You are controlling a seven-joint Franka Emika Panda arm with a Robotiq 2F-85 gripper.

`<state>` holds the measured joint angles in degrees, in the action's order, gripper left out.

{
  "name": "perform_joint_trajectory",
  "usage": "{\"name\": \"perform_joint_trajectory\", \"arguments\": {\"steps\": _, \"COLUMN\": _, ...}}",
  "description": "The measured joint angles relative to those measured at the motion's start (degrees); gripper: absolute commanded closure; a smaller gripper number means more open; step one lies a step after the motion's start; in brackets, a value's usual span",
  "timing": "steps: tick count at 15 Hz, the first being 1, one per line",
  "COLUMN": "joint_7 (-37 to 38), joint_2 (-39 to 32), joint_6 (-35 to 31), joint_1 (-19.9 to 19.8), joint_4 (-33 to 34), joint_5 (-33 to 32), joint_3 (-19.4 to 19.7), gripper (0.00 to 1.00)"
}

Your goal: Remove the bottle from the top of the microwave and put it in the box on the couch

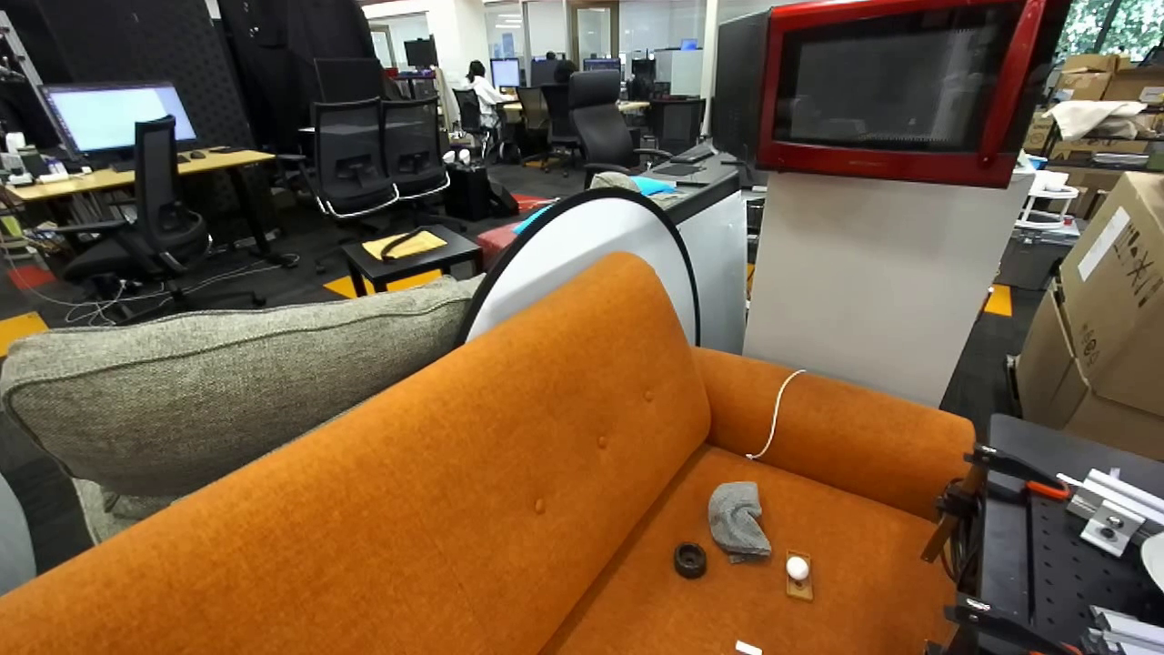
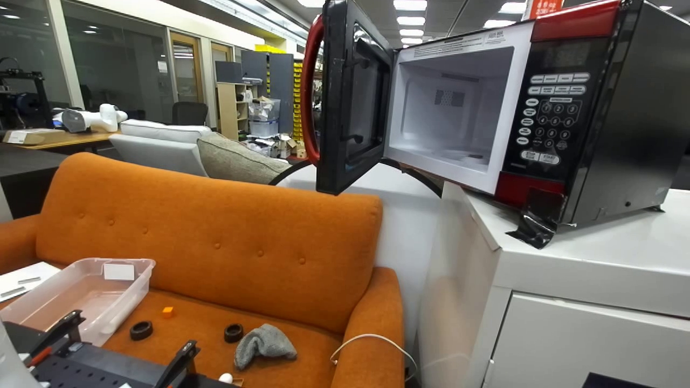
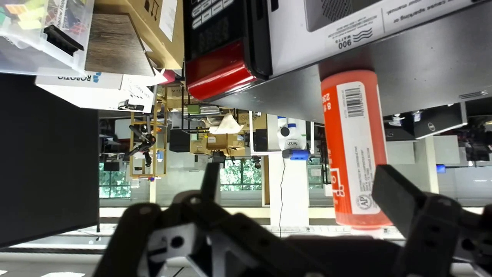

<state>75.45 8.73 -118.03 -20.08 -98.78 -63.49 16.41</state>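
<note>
My gripper is spread wide near the orange bottle, which stands upright on the microwave; in an exterior view, a clear plastic bin sits left on the orange couch.

Grey cloth, crumpled; black ring just beside it, left. White ball on a wooden block, near side. White cord to the cloth's right. In an exterior view, orange cube near a second ring, further left. Cushion far left; beyond it, a bench carrying a monitor. Cartons at right.
</note>
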Motion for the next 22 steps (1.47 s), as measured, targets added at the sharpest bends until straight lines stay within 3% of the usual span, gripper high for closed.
{"name": "perform_joint_trajectory", "arguments": {"steps": 8, "joint_7": -0.11, "joint_2": -12.29, "joint_6": -5.22, "joint_1": -0.85, "joint_4": 9.51, "joint_5": 0.96, "joint_3": 5.13, "gripper": 0.0}}
{"name": "perform_joint_trajectory", "arguments": {"steps": 22, "joint_7": -5.37, "joint_2": -25.42, "joint_6": -5.7, "joint_1": -3.73, "joint_4": 25.6, "joint_5": 10.52, "joint_3": 5.78, "gripper": 0.0}}
